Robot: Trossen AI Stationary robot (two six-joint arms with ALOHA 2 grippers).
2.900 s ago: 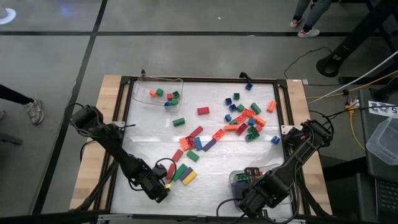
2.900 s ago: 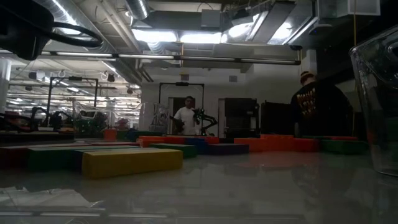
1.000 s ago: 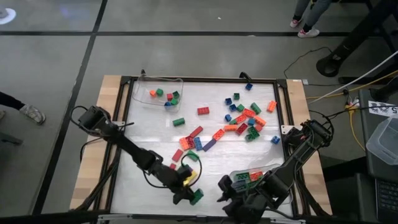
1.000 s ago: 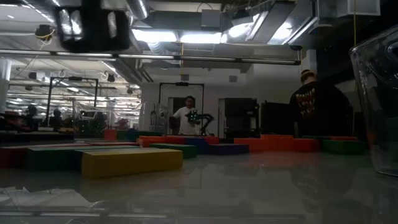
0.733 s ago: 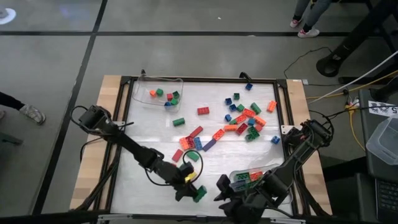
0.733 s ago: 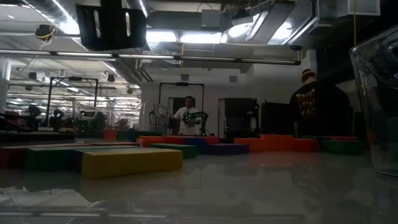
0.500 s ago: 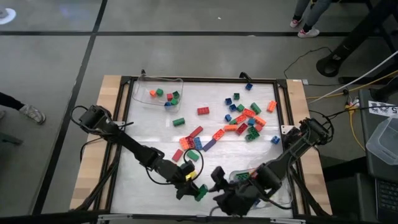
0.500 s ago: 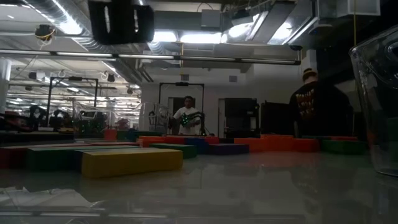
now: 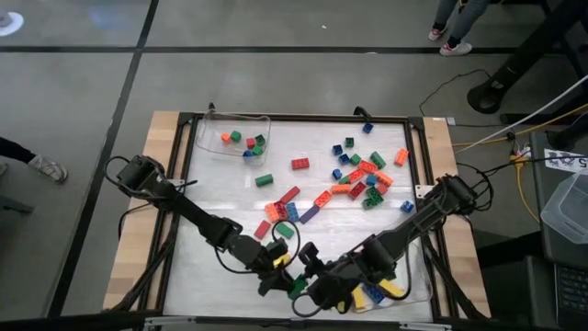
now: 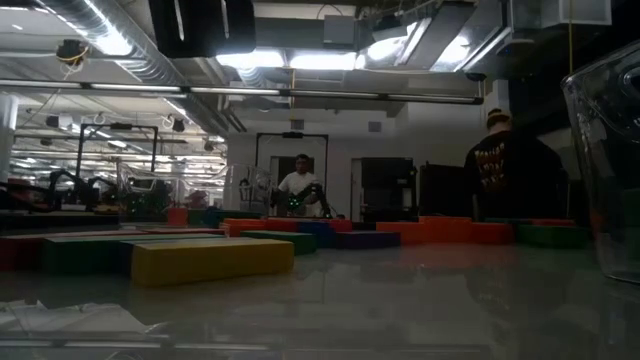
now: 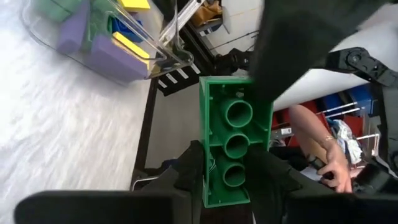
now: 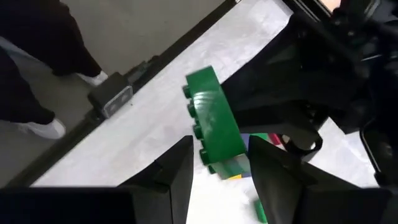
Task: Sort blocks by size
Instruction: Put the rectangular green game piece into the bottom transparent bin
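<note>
While both arms meet at the table's (image 9: 207, 216) near edge, the two grippers sit tip to tip around one long green block (image 9: 296, 286). Table first: white mat, wood border, dark frame.

Containers:
- Clear tray (image 9: 404, 290) just beside the right gripper (image 9: 308, 296), on the side away from the left gripper: holds yellow, blue, purple + green blocks; the left wrist view shows purple and yellow ones (image 11: 106, 53) inside.
- 2nd clear tray (image 9: 211, 138) at the far-left corner, well apart from both grippers: a few small blocks, orange, green, red, blue.

Loose blocks (image 9: 363, 175): main scatter far-right of the grippers; a smaller bunch (image 9: 283, 211) at mid-table, just beyond the left gripper (image 9: 280, 279).

Left gripper: narrow, pinching the green block at one end, hollow underside toward its own cam (image 11: 235, 140). Right gripper: partly open, fingers either side of the block's other end (image 12: 214, 127); can't tell if they touch it. Block is up off the mat.
</note>
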